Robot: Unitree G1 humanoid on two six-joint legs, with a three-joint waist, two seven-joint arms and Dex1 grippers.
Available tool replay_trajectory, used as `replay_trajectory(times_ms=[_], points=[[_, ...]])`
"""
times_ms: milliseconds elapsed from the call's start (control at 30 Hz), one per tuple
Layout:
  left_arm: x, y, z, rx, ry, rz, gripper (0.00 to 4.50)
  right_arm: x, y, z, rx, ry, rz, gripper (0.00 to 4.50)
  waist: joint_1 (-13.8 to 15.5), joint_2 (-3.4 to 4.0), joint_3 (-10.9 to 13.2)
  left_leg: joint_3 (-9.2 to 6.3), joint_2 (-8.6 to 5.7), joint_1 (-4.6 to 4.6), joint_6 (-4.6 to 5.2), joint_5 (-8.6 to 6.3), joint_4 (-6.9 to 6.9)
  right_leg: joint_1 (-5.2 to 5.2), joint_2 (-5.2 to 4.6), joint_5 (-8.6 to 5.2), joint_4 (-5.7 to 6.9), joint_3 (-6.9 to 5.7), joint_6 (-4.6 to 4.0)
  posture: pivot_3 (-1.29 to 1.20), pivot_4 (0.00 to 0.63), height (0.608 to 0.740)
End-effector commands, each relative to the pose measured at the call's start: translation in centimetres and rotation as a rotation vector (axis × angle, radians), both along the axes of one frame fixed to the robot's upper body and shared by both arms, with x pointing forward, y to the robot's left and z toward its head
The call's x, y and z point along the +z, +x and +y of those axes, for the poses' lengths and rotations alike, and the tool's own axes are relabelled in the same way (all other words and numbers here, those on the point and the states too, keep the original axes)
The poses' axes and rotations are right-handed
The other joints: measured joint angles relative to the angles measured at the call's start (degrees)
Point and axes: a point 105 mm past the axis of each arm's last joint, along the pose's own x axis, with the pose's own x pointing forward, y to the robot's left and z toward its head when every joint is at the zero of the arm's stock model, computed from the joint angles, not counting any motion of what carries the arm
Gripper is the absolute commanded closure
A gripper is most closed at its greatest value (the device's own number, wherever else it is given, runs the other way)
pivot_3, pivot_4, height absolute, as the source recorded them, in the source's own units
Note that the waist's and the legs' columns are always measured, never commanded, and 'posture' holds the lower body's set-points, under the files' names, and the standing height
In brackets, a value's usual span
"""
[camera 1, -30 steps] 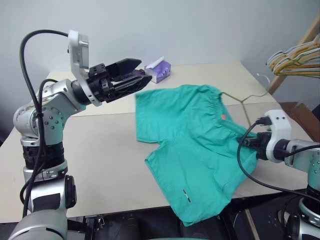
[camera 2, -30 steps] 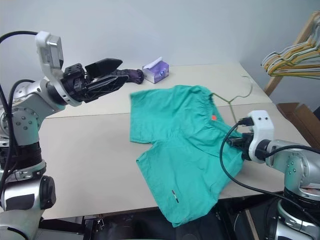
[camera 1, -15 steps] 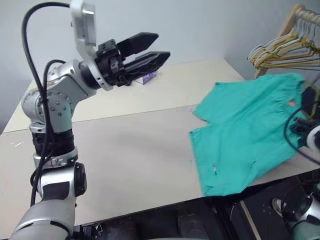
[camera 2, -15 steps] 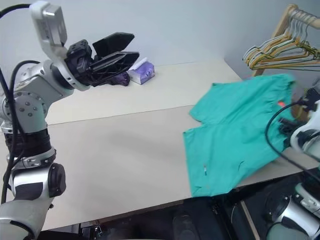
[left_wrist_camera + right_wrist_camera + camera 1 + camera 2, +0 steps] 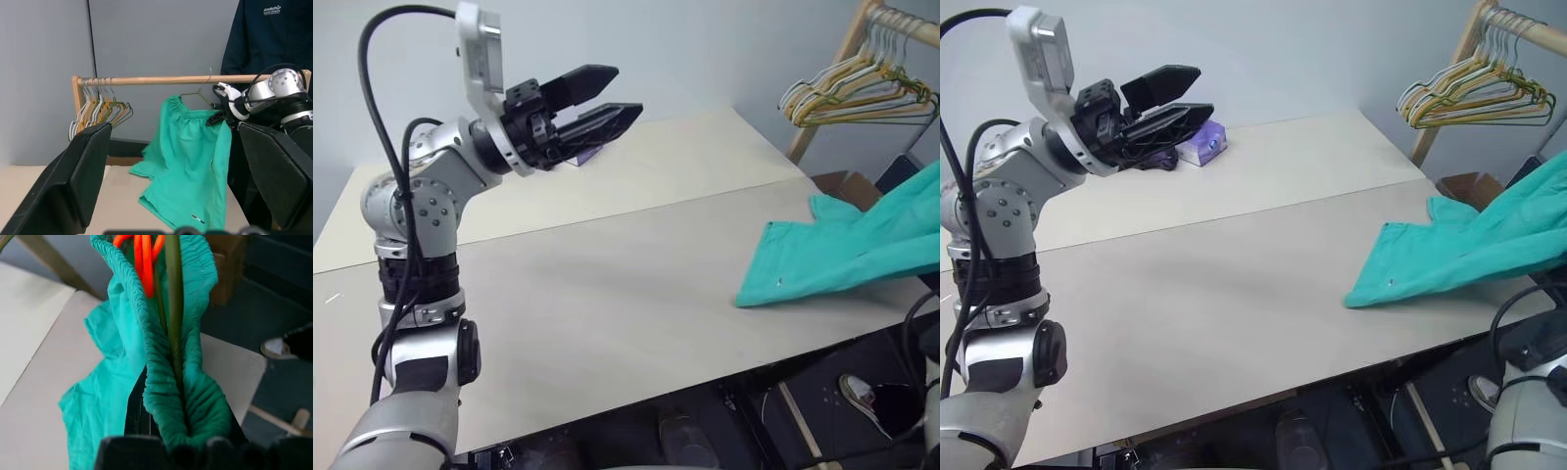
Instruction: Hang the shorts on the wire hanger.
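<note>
The teal shorts (image 5: 842, 257) trail off the table's right edge, one leg still lying on the tabletop. In the left wrist view the shorts (image 5: 188, 161) hang lifted beside the rack, with my right gripper (image 5: 216, 117) shut on their gathered waistband. The wire hanger (image 5: 172, 308), thin and olive, runs through that waistband beside an orange tag (image 5: 143, 262), pinched together with the cloth. Its upper wire (image 5: 195, 94) rises above the shorts near the wooden rod. My left gripper (image 5: 612, 96) is held high over the far left of the table, open and empty.
A wooden rack (image 5: 815, 103) with a bunch of pastel hangers (image 5: 847, 90) stands past the table's right end. A purple tissue box (image 5: 1201, 145) sits at the back behind my left gripper. A person in a dark top (image 5: 274, 34) stands behind the rack. The beige table (image 5: 607, 284) spans the middle.
My right gripper has swung up and to the right, dragging the shorts across the table to its right edge. The camera turned right as well. The left gripper rose slightly and stayed open.
</note>
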Motion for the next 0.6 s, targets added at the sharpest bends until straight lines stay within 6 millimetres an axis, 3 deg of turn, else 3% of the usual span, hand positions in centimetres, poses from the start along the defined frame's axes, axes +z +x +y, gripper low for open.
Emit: replay_trajectory(times_ms=[33,367,500,600], points=[[0.9,-0.5,0.3,0.013,-0.002,-0.053,0.04,0.6,-1.2,-1.6,-0.11,0.026,-0.03,4.5,-0.05,0.0,0.0,0.0,0.0,0.03,0.0,0.0,-0.03,0.0,0.01,-0.05,0.0,0.02,0.07,-0.25,0.064,0.74],[0.9,-0.6,0.5,0.031,0.013,-0.063,0.04,-0.8,-2.3,-3.9,-0.255,0.051,-0.039,4.5,-0.06,0.13,0.0,0.07,-0.03,0.13,-0.02,0.02,-0.14,0.01,0.0,-0.08,0.01,0.13,0.13,-0.24,0.048,0.74],[0.8,-0.7,0.5,0.031,0.018,-0.067,0.04,-1.1,-1.9,-3.2,-0.215,0.036,-0.015,4.5,-0.12,0.14,0.0,0.09,-0.04,0.14,-0.03,0.02,-0.14,0.01,0.0,-0.08,0.01,0.14,0.13,-0.25,0.051,0.74],[0.5,-0.7,0.3,0.028,0.026,-0.06,0.0,-1.2,-1.8,-2.9,-0.212,0.011,-0.008,3.52,-0.26,0.14,0.0,0.08,-0.04,0.15,-0.03,0.02,-0.15,0.02,0.01,-0.08,0.01,0.14,0.13,-0.25,0.052,0.74]])
